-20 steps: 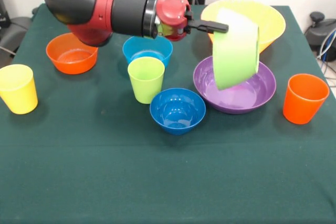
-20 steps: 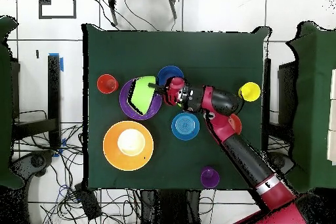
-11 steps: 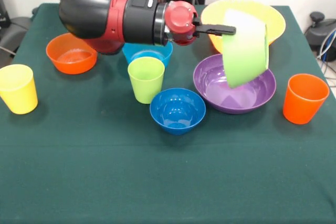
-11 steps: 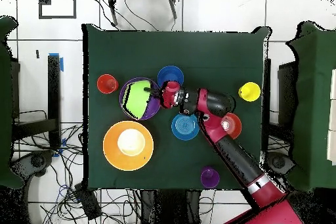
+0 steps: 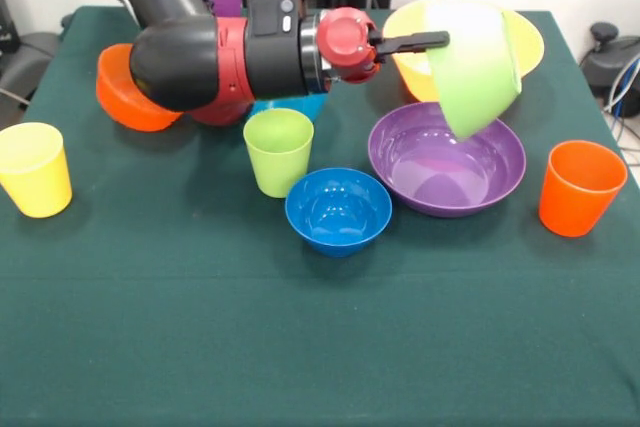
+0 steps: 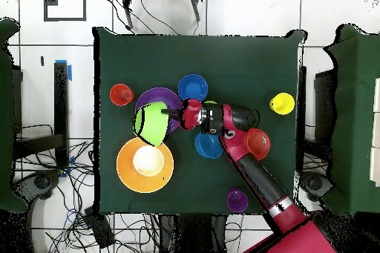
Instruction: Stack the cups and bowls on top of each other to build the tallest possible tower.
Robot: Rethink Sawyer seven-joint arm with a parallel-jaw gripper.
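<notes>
Robot lab, green-clothed table (image 6: 245, 57), tiled floor (image 6: 326, 9), loose cables (image 6: 82, 213) underneath

Bare green cloth (image 5: 300, 347) across the near table, dark blue bowl (image 5: 338, 209) and lime cup (image 5: 278, 150) crowding the middle

Lime green bowl (image 5: 478, 67) tilted on edge, held aloft over purple bowl (image 5: 447, 162) and yellow-orange bowl (image 5: 412, 39). Dark blue bowl (image 5: 338, 210) just beside upright lime green cup (image 5: 278, 150). Yellow cup (image 5: 34, 169), orange cup (image 5: 580, 187) upright, well apart.
</notes>
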